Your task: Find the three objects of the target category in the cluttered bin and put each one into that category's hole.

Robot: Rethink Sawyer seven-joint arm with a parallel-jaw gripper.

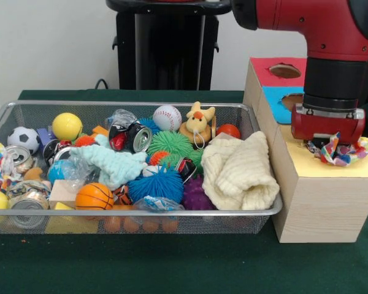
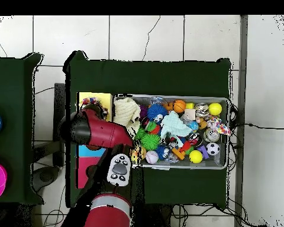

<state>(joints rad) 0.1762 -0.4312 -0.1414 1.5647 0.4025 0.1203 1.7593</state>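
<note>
Gripper [image 1: 329, 147] over the box's [image 1: 322, 196] yellow section, jaws closed on a multicoloured cloth [image 1: 343, 150]; bin [image 1: 172, 215] alongside

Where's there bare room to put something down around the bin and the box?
Free: the green cloth in front of the wire bin, and the strip behind it. The bin itself is packed full. On the wooden box, the yellow top is taken by the pincer with a colourful fabric piece.
</note>
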